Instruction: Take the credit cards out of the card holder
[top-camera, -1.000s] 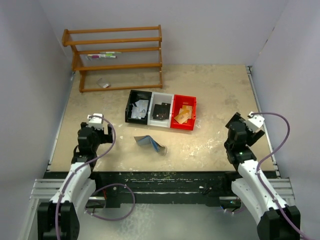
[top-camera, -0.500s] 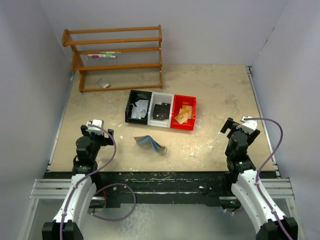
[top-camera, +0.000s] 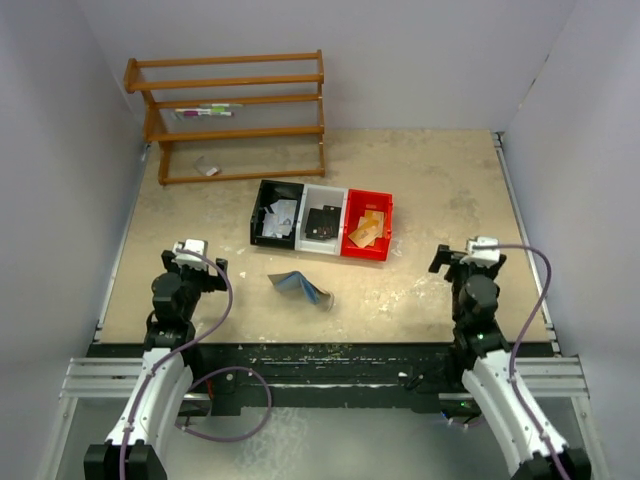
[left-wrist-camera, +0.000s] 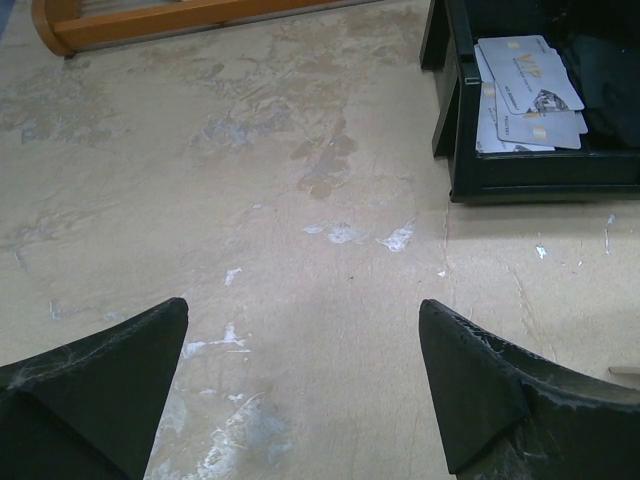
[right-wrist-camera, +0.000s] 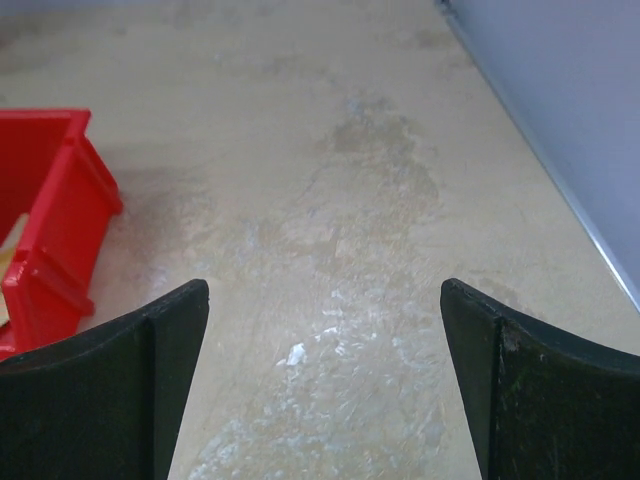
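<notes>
The card holder (top-camera: 299, 287) lies open on the table in front of the bins, tan outside with bluish-grey sleeves showing. Several pale credit cards (top-camera: 279, 217) lie in the black bin (top-camera: 258, 220); they also show in the left wrist view (left-wrist-camera: 525, 85). My left gripper (top-camera: 196, 264) is open and empty, low over the table to the left of the holder; its jaws stand wide apart over bare table (left-wrist-camera: 300, 330). My right gripper (top-camera: 459, 262) is open and empty to the right of the holder, over bare table (right-wrist-camera: 325, 300).
A white bin (top-camera: 323, 222) with a flat black item and a red bin (top-camera: 368, 226) with tan pieces stand beside the black bin. The red bin's corner shows in the right wrist view (right-wrist-camera: 50, 220). A wooden rack (top-camera: 235, 115) stands at the back left.
The left gripper has hardly moved. The right gripper has swung left and now faces straight ahead. The card holder has not moved.
</notes>
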